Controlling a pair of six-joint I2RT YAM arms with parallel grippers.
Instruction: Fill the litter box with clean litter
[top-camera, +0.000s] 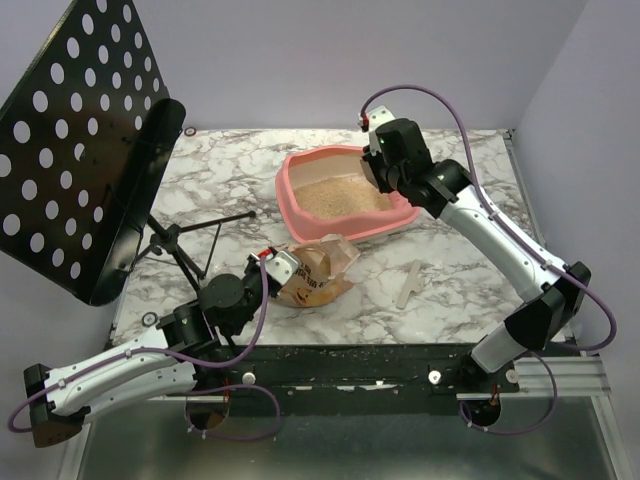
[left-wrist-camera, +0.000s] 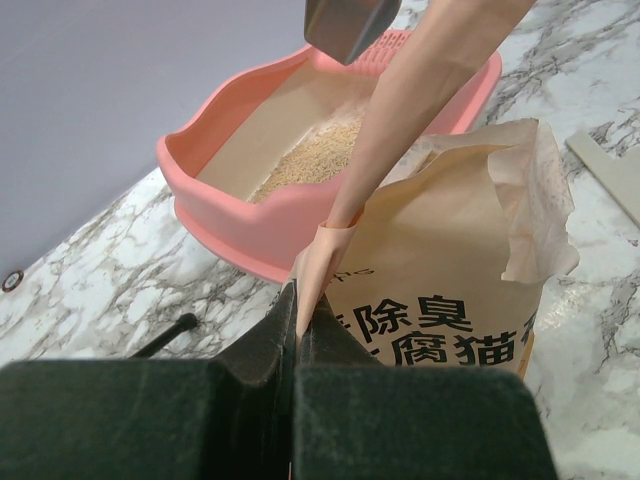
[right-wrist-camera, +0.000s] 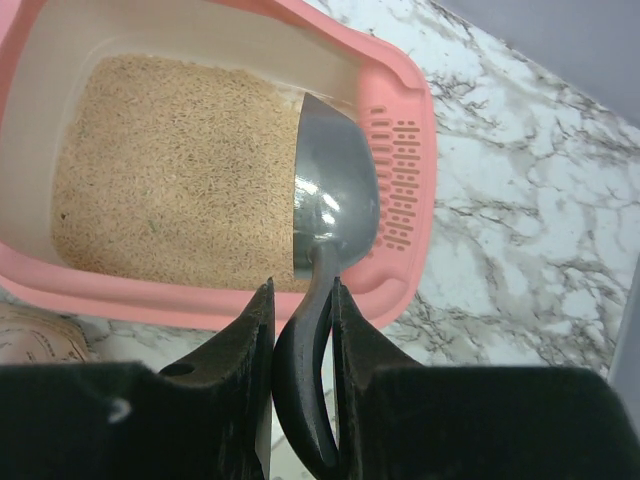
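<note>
paper bag (top-camera: 315, 272) (dark print), metal scoop (right-wrist-camera: 335, 205), perforated stand (top-camera: 80, 140)

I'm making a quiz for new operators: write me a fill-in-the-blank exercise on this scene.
The right gripper grips the metal scoop by its dark ____.
The scoop hangs over the clean litter in the litter box, whose plastic is ____.
The left gripper is shut on a flap of the litter bag, made of tan ____.
Missing words: handle; pink; paper.
</note>
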